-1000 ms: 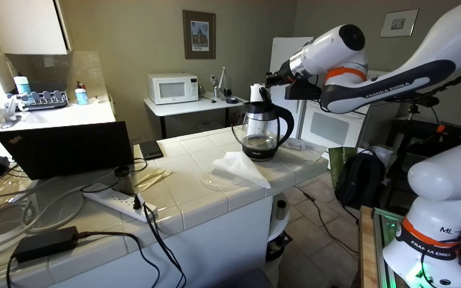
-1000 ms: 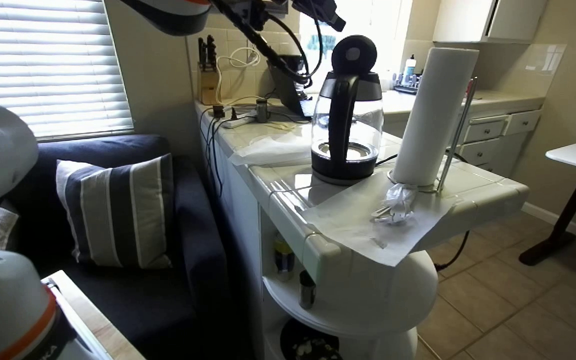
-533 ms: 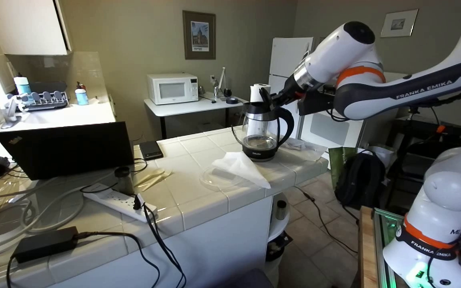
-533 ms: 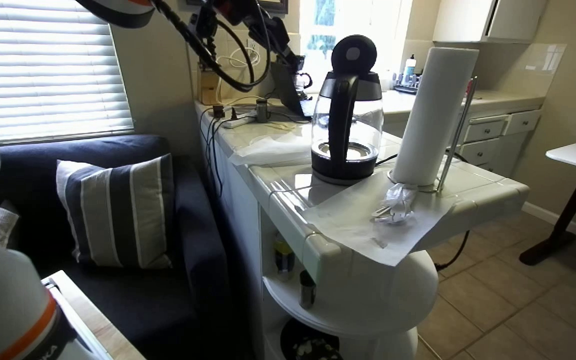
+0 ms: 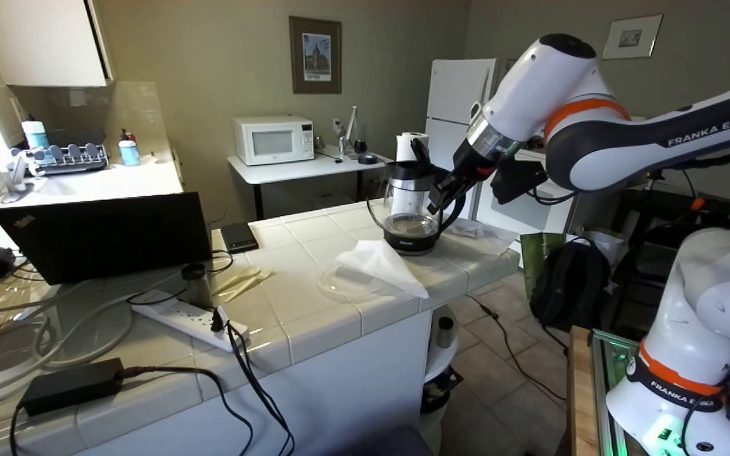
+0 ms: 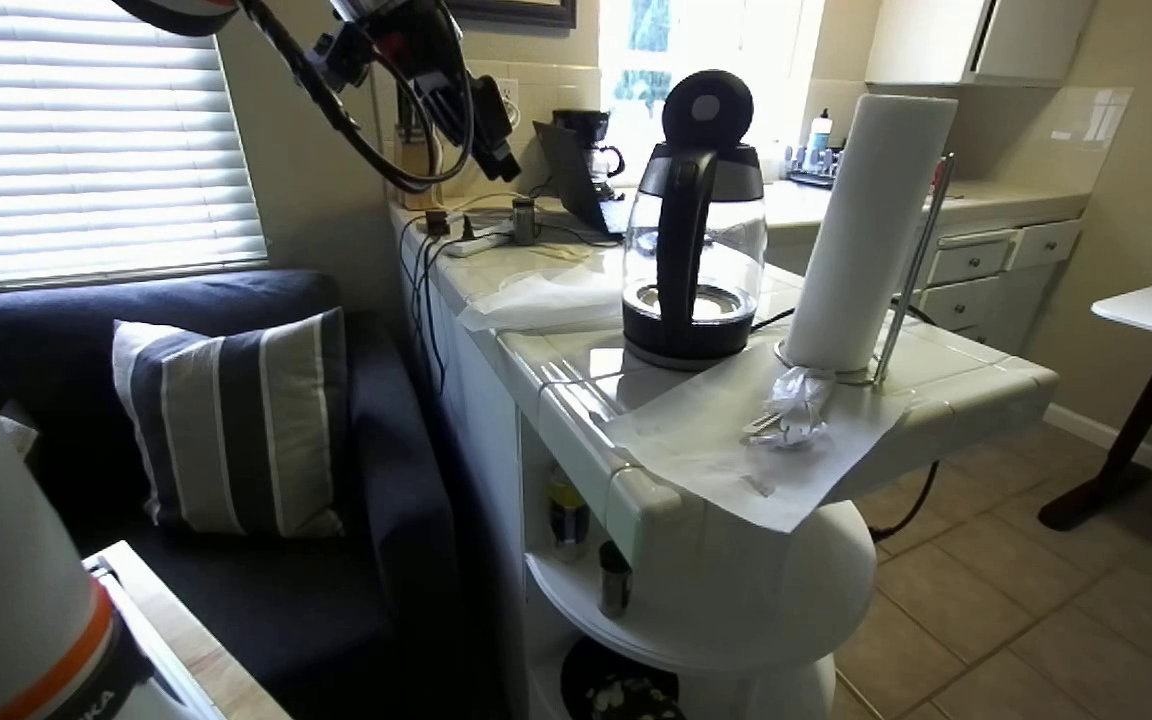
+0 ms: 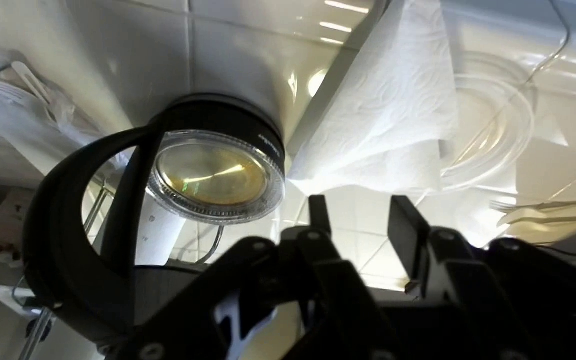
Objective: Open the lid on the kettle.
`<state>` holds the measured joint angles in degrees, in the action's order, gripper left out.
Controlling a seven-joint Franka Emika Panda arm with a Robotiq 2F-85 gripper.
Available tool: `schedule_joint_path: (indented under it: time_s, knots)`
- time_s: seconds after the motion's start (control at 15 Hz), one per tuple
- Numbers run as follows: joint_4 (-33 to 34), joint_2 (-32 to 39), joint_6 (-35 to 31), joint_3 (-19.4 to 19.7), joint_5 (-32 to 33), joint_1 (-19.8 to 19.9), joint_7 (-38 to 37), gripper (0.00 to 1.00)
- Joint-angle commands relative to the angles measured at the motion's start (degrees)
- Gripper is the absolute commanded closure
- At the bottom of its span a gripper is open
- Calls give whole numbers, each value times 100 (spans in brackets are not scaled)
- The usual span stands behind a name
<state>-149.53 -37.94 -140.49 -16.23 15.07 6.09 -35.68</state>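
The kettle stands upright on the tiled counter in both exterior views (image 5: 410,244) (image 6: 736,335). It has clear glass, a black base, a silvery band and a black handle. Its lid is a black disc raised upright above the handle side, seen in both exterior views (image 5: 420,151) (image 6: 707,108). In the wrist view the kettle (image 7: 213,112) is left of the fingers, and the lid does not show. My gripper (image 5: 438,197) is lower than the lid, beside the kettle. An exterior view shows it (image 6: 501,168) apart from the kettle. In the wrist view its fingers (image 7: 360,215) are apart with nothing between.
A paper towel roll (image 6: 851,240) on a metal stand is close to the kettle. A loose paper towel (image 5: 381,263) and a clear plastic disc (image 7: 498,125) lie on the counter. Wrapped cutlery (image 6: 798,408), a laptop (image 5: 105,237) and a power strip (image 5: 187,320) are also there.
My gripper has moved down from above the raised lid and away from the kettle, toward the robot's side. The kettle and its upright lid look the same.
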Motion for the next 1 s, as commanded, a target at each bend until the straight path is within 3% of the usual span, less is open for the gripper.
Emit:
schedule_joint_path:
  time_s: [0.0, 0.27, 0.4, 0.47, 0.93]
  knots:
    - [-100, -148, 266, 473, -561, -459, 796, 31]
    - [-259, -427, 105, 915, -1024, -946, 2032, 1]
    - [-353, -598, 155, 1220, -1272, -1303, 2802, 0]
    - [-104, -290, 120, 867, -1088, -882, 2272, 0]
    - [-99, -312, 121, 860, -1104, -863, 2348, 0]
